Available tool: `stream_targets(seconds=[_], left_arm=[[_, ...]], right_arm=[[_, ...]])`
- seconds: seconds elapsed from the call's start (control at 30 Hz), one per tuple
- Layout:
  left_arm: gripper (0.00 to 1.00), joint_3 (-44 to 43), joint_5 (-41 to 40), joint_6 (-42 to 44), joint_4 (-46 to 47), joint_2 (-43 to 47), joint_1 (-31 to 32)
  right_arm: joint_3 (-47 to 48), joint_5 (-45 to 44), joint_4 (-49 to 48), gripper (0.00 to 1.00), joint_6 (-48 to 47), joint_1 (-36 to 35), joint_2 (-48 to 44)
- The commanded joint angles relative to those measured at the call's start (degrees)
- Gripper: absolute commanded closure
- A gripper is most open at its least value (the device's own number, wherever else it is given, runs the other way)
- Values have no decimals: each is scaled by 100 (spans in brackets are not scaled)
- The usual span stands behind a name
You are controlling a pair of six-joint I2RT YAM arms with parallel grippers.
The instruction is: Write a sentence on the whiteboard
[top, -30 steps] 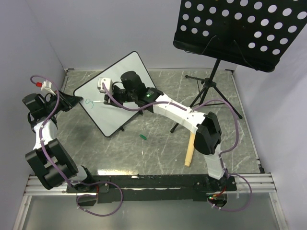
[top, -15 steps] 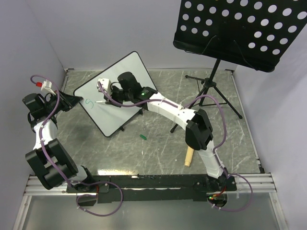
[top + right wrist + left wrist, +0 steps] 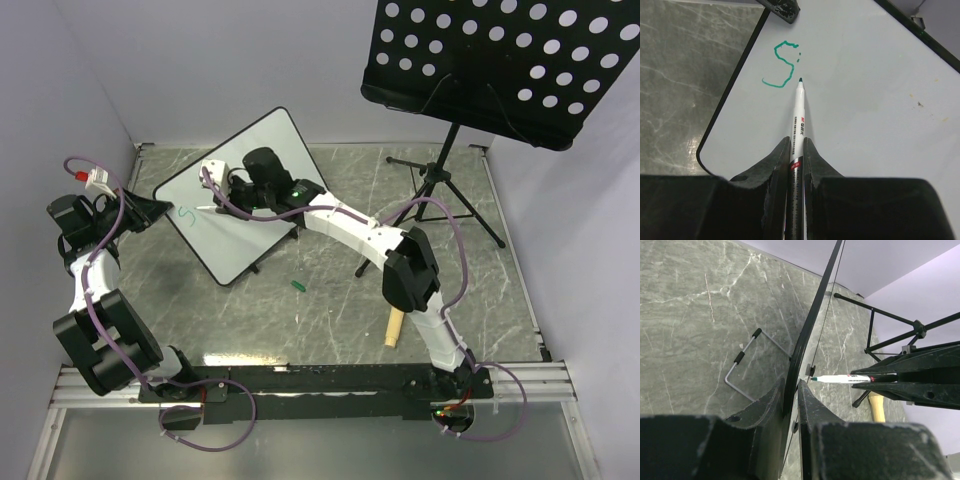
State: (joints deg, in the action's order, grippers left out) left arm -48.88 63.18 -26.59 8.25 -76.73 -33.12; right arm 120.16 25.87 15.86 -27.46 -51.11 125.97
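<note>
The whiteboard (image 3: 255, 165) stands tilted at the back left, and its face fills the right wrist view (image 3: 865, 95). Of the sentence only a teal "S" (image 3: 781, 65) with a small dot beside it shows, near the board's corner (image 3: 186, 213). My right gripper (image 3: 797, 145) is shut on a white marker (image 3: 799, 117); its teal tip sits at the board just right of the S. My left gripper (image 3: 791, 390) is shut on the board's black edge (image 3: 812, 320) at the left corner (image 3: 150, 212). The marker (image 3: 840, 379) shows side-on in the left wrist view.
A black perforated music stand (image 3: 500, 65) stands at the back right on tripod legs (image 3: 440, 190). A small green cap (image 3: 297, 286) and a wooden stick (image 3: 395, 325) lie on the grey marble table. The board's wire foot (image 3: 740, 365) rests behind it.
My right arm has reached further left and its elbow has swung in. The marker tip has shifted slightly along the board beside the S. The left arm has not moved.
</note>
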Motion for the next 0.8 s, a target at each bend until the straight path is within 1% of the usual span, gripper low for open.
stream_targets(seconds=[0.0, 0.33, 0.5, 0.77], left_arm=[[81, -157, 90, 145, -183, -53, 122], [81, -148, 89, 145, -175, -53, 131], [80, -157, 98, 145, -157, -70, 139], [81, -148, 90, 154, -166, -61, 140]], right_arm=[[324, -38, -180, 100, 65, 31, 103], [438, -56, -57, 100, 39, 49, 226], [228, -38, -118, 100, 13, 31, 164], [166, -47, -92, 100, 13, 40, 173]])
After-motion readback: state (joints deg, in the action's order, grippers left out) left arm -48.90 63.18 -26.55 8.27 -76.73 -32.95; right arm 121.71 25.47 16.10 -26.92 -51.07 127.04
